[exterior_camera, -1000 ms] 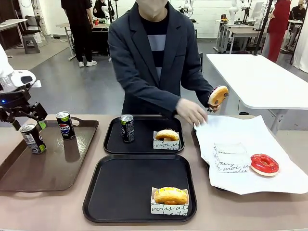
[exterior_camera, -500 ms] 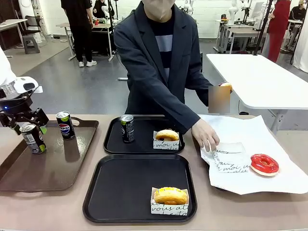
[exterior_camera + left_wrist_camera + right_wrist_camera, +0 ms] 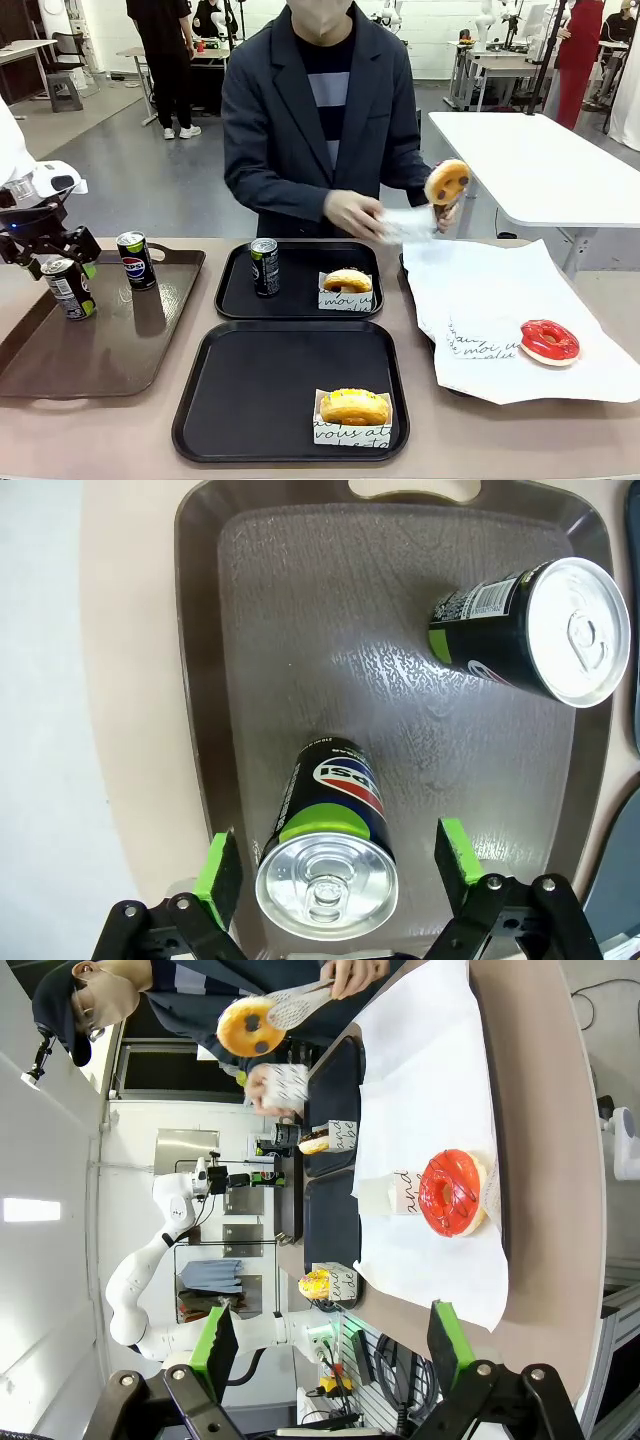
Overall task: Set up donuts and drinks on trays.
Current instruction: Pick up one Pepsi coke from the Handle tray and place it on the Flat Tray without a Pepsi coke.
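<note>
My left gripper stands open astride the top of a dark drink can on the brown tray. In the left wrist view its green pads flank that can with gaps on both sides. A second can stands beside it. The far black tray holds a can and a sleeved donut. The near black tray holds a sleeved yellow donut. My right gripper is open and holds nothing.
The person holds a glazed donut in tongs and a paper sleeve in the other hand. A red donut lies on white paper at the right, beside an empty sleeve. A white table stands behind.
The person's hand has lifted a paper sleeve off the white paper and brought it up to the donut in the tongs. My left gripper has come down over the can and begun to close.
</note>
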You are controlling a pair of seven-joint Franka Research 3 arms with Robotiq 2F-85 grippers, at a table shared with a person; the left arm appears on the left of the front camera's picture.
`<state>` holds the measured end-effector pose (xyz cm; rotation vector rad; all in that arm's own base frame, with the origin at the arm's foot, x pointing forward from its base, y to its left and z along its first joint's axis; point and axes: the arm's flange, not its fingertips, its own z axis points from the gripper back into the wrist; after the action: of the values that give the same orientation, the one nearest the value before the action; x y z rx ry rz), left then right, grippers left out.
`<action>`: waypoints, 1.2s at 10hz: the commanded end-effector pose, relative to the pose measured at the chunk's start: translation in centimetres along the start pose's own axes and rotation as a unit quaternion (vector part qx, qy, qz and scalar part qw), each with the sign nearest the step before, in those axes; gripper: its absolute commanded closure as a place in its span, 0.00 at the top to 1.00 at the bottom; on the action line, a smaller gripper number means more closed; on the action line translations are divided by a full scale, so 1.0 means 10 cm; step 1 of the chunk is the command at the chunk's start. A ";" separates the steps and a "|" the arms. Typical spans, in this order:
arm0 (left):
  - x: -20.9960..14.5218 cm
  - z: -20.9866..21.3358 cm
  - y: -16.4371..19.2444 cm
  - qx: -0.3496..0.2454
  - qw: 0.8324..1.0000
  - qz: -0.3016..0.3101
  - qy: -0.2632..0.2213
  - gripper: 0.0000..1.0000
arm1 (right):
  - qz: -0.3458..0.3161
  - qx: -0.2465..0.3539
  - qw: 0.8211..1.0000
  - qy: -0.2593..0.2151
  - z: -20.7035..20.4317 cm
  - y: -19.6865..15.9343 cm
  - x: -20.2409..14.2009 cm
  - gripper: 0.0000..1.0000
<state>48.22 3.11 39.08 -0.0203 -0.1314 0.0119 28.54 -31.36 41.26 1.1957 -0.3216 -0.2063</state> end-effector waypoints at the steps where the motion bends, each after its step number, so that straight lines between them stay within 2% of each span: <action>1: -0.01 -0.06 -0.02 0.004 1.000 0.005 -0.009 0.50 | 0.003 0.004 1.000 -0.001 0.00 0.00 -0.01 1.00; 2: -0.02 -0.06 -0.02 0.002 1.000 0.009 -0.012 0.44 | 0.003 0.004 1.000 -0.001 0.00 0.00 -0.01 1.00; 3: -0.03 -0.05 -0.01 0.001 1.000 0.009 -0.015 0.00 | 0.003 0.004 1.000 -0.001 0.00 0.00 -0.01 1.00; 5: 0.00 -0.03 -0.01 0.002 1.000 0.005 -0.013 0.00 | 0.003 0.004 1.000 -0.001 0.00 0.00 -0.01 1.00; 6: -0.03 -0.01 -0.02 -0.001 1.000 0.001 -0.012 0.17 | 0.003 0.004 1.000 -0.001 0.00 0.00 -0.01 1.00; 8: -0.12 0.13 -0.08 -0.011 1.000 -0.012 -0.018 0.00 | 0.003 0.004 1.000 -0.001 0.00 0.00 -0.01 1.00; 10: -0.38 0.62 -0.33 -0.020 1.000 -0.020 -0.007 0.00 | 0.003 0.004 1.000 -0.001 0.00 0.00 -0.01 1.00; 12: -0.82 1.14 -0.60 -0.009 0.998 -0.047 -0.032 0.00 | 0.003 0.004 1.000 -0.001 0.00 0.00 -0.01 1.00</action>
<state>41.94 -1.64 47.03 -0.0338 -0.1688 -0.0761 28.57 -31.33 41.26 1.1957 -0.3210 -0.2056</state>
